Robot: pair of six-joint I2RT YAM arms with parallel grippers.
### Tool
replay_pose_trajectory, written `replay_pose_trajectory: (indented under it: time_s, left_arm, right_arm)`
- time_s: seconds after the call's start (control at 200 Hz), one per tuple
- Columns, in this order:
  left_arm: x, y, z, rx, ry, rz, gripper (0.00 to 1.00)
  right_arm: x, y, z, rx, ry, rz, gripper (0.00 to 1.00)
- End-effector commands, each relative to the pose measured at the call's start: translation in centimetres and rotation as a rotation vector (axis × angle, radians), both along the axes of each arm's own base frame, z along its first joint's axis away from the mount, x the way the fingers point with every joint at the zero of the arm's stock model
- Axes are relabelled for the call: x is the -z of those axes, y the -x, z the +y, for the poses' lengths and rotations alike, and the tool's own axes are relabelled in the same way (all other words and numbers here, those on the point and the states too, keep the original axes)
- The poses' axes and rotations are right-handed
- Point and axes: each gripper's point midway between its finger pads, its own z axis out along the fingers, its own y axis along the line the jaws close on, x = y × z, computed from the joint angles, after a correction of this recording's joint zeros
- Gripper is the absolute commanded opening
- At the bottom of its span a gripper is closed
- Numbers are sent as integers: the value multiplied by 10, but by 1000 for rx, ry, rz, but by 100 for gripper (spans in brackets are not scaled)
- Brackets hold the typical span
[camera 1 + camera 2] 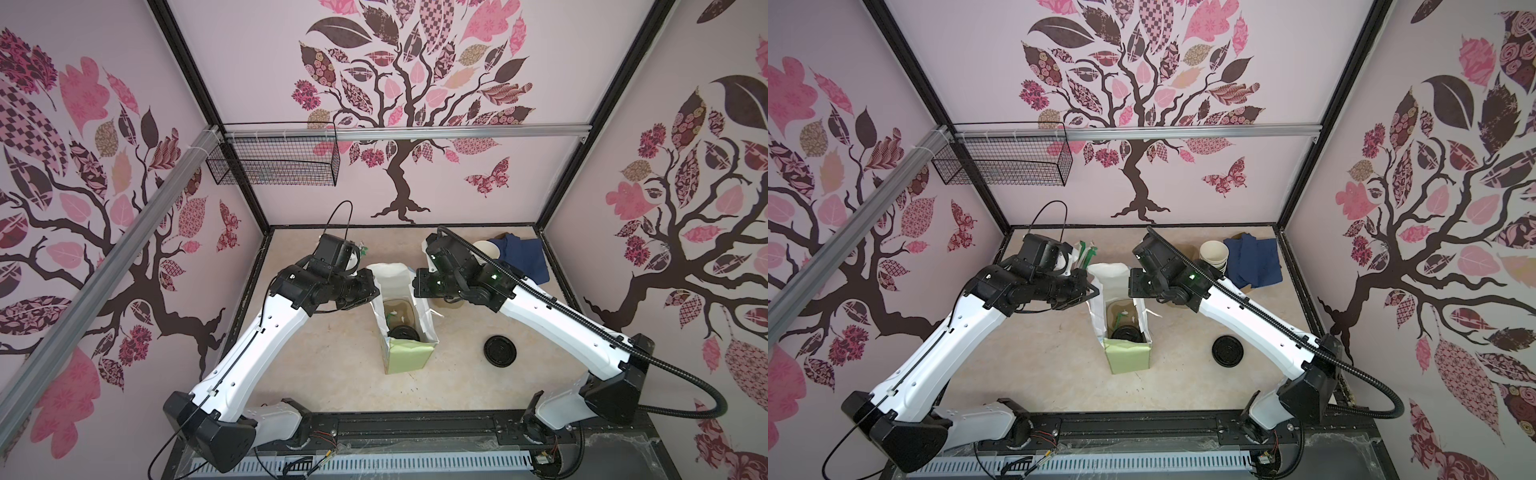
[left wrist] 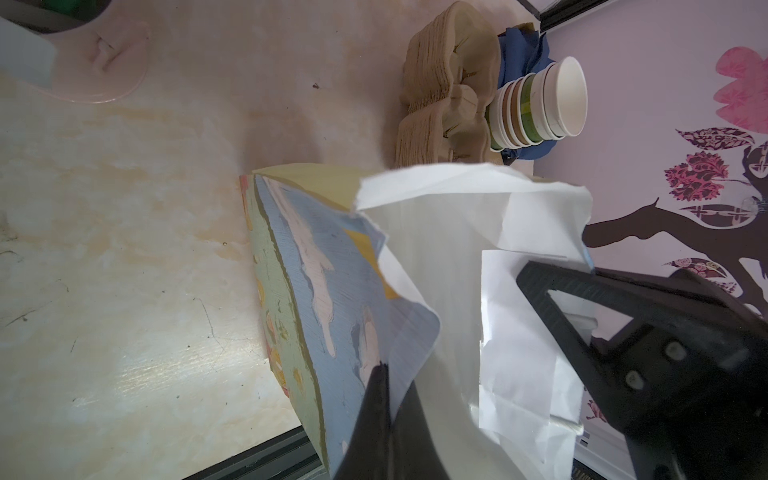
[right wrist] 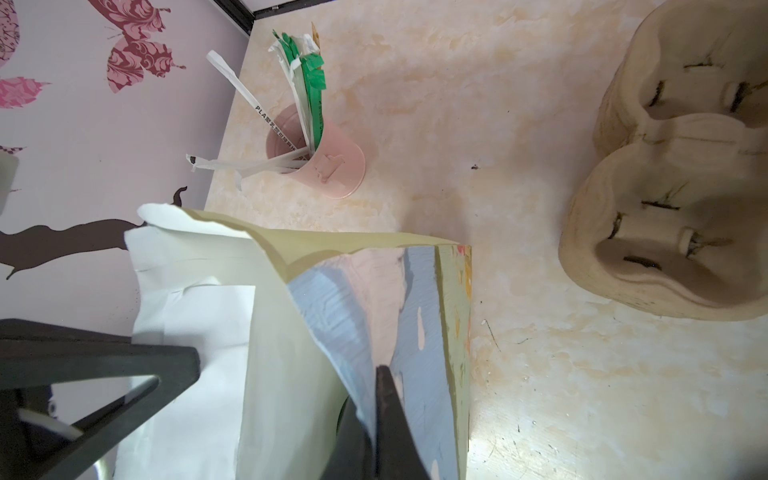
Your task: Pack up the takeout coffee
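A tall paper bag (image 1: 409, 357) (image 1: 1128, 355) stands open at the table's middle, pale green outside and white inside. Deep inside it sits the takeout coffee (image 1: 404, 332) (image 1: 1126, 332); only its round black lid shows. My left gripper (image 1: 376, 289) (image 1: 1096, 289) is shut on the bag's left rim; in the left wrist view its fingertips (image 2: 388, 374) pinch the paper edge of the bag (image 2: 316, 270). My right gripper (image 1: 415, 282) (image 1: 1131, 282) is shut on the right rim, and its fingertips (image 3: 376, 374) pinch the bag's wall (image 3: 419, 299). The two hold the mouth apart.
A loose black lid (image 1: 500, 350) (image 1: 1227, 350) lies right of the bag. At the back right are a stack of lidless cups (image 1: 1213, 253) (image 2: 540, 104), a blue cloth (image 1: 1254, 259) and pulp cup carriers (image 3: 673, 174). A pink cup of straws (image 3: 320, 162) stands back left.
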Motion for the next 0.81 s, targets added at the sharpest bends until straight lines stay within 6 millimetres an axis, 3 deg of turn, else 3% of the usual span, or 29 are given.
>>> replay_pose_trajectory:
  time_s: [0.0,0.16,0.29,0.425,0.625,0.8]
  left_arm:
    - [-11,-2,-4,-4,38,12,0]
    - [-1,-4,-2,-9,21,38,0]
    - [5,-4,-1,-13,16,46,0]
    - [10,-3,2,-21,16,51,9]
    - [6,-5,5,-21,18,26,43]
    - [-10,-6,7,-7,38,-41,77]
  right_arm:
    - [-3,1,8,-24,-15,30,11]
    - [-4,-2,8,-26,-16,27,28]
    - [-23,-9,-2,-5,-27,-11,44]
    - [-49,-12,-16,7,-55,-61,58]
    - [-90,-9,-51,4,-41,-163,76]
    - [-113,-11,-108,105,9,-191,77]
